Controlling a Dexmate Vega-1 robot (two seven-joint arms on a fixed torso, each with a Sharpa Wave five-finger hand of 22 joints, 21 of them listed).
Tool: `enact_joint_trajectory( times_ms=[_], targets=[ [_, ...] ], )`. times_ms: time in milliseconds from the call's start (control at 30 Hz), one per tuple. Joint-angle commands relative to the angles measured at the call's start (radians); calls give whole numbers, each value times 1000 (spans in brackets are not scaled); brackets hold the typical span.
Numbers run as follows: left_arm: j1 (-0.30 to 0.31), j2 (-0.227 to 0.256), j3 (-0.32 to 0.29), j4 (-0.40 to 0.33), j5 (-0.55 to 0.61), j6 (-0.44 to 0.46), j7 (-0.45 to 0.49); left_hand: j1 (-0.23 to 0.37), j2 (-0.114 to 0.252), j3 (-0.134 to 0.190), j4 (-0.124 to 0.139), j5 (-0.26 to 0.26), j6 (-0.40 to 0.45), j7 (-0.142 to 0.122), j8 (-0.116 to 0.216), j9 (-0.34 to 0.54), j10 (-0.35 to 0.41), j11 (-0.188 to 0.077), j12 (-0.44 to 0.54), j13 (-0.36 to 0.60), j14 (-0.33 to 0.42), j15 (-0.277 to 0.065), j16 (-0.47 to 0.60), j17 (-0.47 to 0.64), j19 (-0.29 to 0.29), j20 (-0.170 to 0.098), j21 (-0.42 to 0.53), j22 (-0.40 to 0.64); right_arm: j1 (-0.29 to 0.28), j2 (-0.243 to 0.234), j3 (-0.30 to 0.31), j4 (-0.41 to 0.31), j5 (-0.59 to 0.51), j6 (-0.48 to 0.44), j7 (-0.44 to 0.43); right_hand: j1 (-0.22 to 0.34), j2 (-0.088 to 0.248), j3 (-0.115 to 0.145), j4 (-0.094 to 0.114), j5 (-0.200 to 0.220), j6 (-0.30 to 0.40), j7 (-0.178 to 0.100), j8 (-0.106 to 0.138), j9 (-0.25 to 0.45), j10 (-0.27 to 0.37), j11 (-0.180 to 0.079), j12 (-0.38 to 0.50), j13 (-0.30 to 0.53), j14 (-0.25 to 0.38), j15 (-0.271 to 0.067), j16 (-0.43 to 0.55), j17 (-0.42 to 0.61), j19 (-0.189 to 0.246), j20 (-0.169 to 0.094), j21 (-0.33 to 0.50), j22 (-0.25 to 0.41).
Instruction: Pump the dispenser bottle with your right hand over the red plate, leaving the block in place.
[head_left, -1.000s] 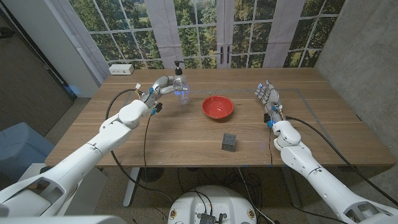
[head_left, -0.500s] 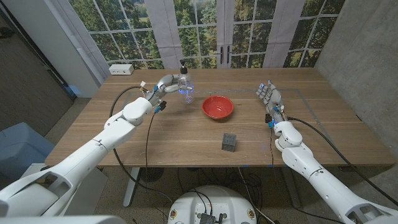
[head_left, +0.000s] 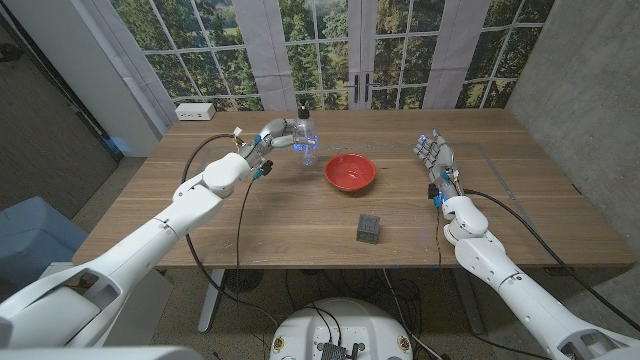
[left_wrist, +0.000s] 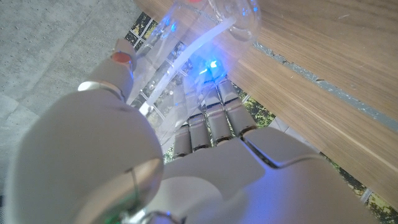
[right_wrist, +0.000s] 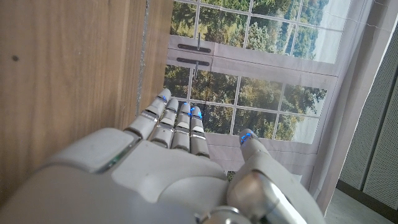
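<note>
A clear dispenser bottle (head_left: 306, 139) with a black pump top is gripped by my left hand (head_left: 276, 136) and held just above the table, left of the red plate (head_left: 350, 172). The left wrist view shows the bottle (left_wrist: 186, 43) close up, with my left hand's fingers (left_wrist: 211, 121) wrapped around it. A small dark grey block (head_left: 370, 228) sits on the table in front of the plate. My right hand (head_left: 435, 157) stands at the table's right side with its fingers straight and apart, holding nothing. Its fingers (right_wrist: 177, 121) point toward the window.
A white power strip (head_left: 194, 112) lies at the table's far left corner. A seam (head_left: 478, 150) runs across the wooden table (head_left: 300, 215) near my right hand. Windows stand behind the table's far edge.
My left hand has carried the bottle to the right, closer to the red plate. My right hand has stayed where it was.
</note>
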Motion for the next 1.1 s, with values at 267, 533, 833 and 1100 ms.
enact_joint_trajectory(
  times_ms=[267, 533, 833, 1100],
  targets=[
    [-35, 32, 40, -94, 134, 141, 46, 204, 215, 92, 85, 10, 202, -177, 5, 1, 190, -190, -9, 6, 179, -334, 4, 2, 69, -151, 6, 3, -4, 5, 8, 17, 8, 20, 8, 1, 21, 3, -5, 1, 8, 3, 1, 4, 7, -4, 3, 3, 4, -1, 5, 4, 7, -6, -5, 3],
    [-47, 41, 52, -123, 190, 186, 67, 203, 215, 92, 86, 10, 201, -179, 3, 2, 190, -195, -13, 5, 178, -335, 1, 2, 64, -150, 7, 2, 8, 14, 7, 38, 12, 24, 16, 0, 21, 3, -6, 1, 8, 4, 1, 4, 8, -3, 3, 3, 4, -2, 6, 4, 8, -6, -6, 3],
    [-66, 57, 79, -171, 260, 260, 55, 203, 214, 90, 86, 9, 204, -181, 1, 2, 193, -200, -16, 5, 180, -336, 1, 4, 60, -147, 11, 3, 10, 17, 8, 46, 12, 34, 19, 0, 21, 3, -7, 1, 9, 4, 1, 4, 8, -2, 4, 3, 4, -2, 5, 4, 8, -6, -6, 3],
    [-95, 69, 104, -201, 293, 318, 5, 204, 214, 89, 85, 9, 204, -181, -1, 2, 194, -202, -17, 6, 181, -336, 1, 5, 59, -148, 13, 3, 9, 19, 11, 49, 21, 37, 26, 0, 21, 3, -7, 1, 9, 3, 1, 4, 8, -2, 4, 3, 4, -1, 5, 4, 8, -6, -7, 3]
  ],
)
